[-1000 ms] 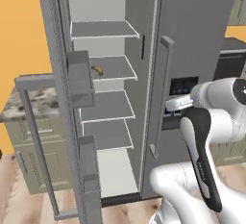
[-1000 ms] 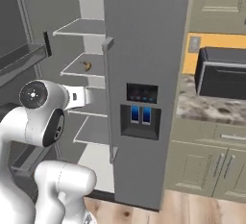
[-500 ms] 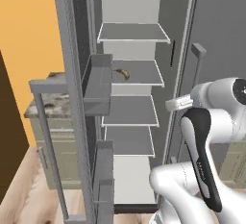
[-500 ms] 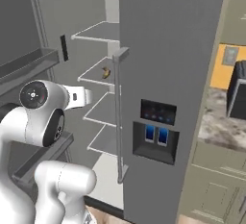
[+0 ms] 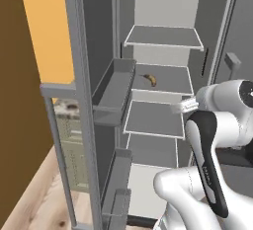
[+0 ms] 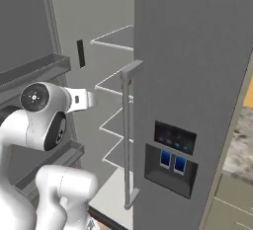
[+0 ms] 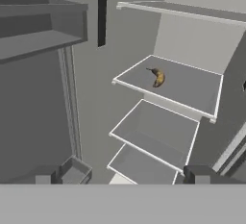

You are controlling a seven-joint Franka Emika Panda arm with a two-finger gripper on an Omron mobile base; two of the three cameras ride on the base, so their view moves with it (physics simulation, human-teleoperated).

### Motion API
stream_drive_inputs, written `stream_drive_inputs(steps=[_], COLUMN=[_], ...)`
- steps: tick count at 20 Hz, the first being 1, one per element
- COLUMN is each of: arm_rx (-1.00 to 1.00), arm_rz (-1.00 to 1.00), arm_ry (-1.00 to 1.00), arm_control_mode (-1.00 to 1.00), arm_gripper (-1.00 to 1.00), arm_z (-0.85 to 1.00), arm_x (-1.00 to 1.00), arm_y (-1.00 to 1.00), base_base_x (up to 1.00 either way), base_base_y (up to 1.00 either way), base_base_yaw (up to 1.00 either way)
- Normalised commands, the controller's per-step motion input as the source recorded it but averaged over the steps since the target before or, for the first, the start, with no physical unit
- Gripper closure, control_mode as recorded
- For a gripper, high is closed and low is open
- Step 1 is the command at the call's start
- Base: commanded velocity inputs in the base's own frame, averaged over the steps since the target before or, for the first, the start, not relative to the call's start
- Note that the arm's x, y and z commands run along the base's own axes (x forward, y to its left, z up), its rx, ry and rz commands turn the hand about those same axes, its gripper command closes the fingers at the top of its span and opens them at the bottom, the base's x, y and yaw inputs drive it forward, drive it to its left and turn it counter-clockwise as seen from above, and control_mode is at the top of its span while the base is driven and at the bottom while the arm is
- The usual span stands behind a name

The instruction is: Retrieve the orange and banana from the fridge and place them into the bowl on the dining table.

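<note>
The fridge stands with its left door swung wide, showing grey shelves. The banana lies alone on the second shelf from the top, small, yellow-brown and curved. In the hand view the banana sits ahead and above centre, well beyond my gripper. The gripper is open with nothing between its fingertips. It hovers in front of the shelves, at about the height of the shelf below the banana's. The orange, the bowl and the dining table are out of view.
Door bins jut from the open left door, close to the arm's left. The shut right door carries a long bar handle and a dispenser panel. A stone-topped cabinet shows behind the open door.
Both base views have shifted and the fridge interior looms larger: the base has driven closer, towards the open compartment. The banana has stayed on its shelf. The gripper has stayed open.
</note>
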Motion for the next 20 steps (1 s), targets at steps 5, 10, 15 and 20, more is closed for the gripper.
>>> stream_drive_inputs(steps=[5, 10, 15, 20], arm_rx=[0.00, 0.00, 0.00, 0.00], arm_rz=[0.00, 0.00, 0.00, 0.00], arm_ry=[0.00, 0.00, 0.00, 0.00], arm_control_mode=[1.00, 1.00, 1.00, 1.00], arm_gripper=[-1.00, -1.00, -1.00, -1.00], arm_z=[0.00, 0.00, 0.00, 0.00], arm_x=[0.00, 0.00, 0.00, 0.00], arm_y=[0.00, 0.00, 0.00, 0.00], base_base_x=[0.35, 0.23, 0.19, 0.26], base_base_y=[-0.18, -0.47, -0.20, 0.04], base_base_yaw=[0.25, 0.09, 0.00, -0.09])
